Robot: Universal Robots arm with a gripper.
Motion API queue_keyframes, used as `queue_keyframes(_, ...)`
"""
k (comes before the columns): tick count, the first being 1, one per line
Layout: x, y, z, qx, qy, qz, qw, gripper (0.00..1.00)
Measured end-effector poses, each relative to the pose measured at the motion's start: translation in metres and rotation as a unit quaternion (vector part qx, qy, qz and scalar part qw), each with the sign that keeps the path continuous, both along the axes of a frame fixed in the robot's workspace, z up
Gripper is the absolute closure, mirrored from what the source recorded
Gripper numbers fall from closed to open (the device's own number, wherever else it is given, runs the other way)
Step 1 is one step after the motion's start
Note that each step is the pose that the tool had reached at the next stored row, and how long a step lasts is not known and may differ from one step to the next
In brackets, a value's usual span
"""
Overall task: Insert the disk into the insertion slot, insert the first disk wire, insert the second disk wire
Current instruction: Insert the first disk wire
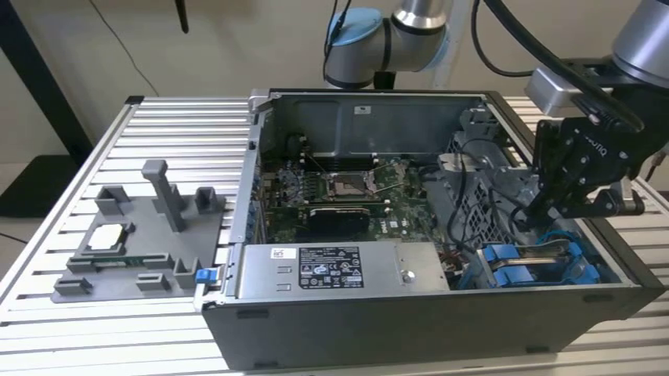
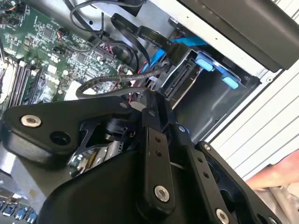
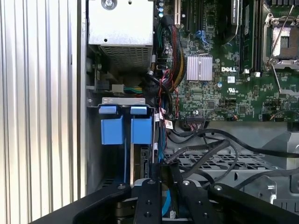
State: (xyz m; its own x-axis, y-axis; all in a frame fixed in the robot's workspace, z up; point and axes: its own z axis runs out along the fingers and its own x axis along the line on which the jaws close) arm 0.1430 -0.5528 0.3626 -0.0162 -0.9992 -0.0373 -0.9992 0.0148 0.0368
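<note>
Blue-framed, the disk point(image 2: 181, 83) sits edge-on inside the insertion slot point(image 3: 122, 101), long axis running down into it; the gripper point(image 2: 153, 99) hangs just above the slot, directly over the disk's connector edge, and whether it clamps anything I cannot tell

Hung at the exterior view's right with the grey arm point(image 1: 641, 33) bent down into a black gripper point(image 1: 538, 213). Pointed steeply downward, leaning toward the exterior view's left. Showed black linkages point(image 2: 156, 154) with silver pins in both wrist views.
</note>
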Motion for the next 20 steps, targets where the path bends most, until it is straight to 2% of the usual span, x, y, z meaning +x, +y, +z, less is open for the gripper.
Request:
queue_keyframes(9, 0.002, -0.0013, -0.0070, -0.0015, -0.0008, 0.000, 1.0000, 1.00)
queue_keyframes(17, 0.008, -0.0062, -0.0153, -0.0015, -0.0028, 0.000, 1.0000, 1.00)
queue_keyframes(20, 0.011, -0.0098, -0.0163, -0.0015, -0.0029, 0.000, 1.0000, 1.00)
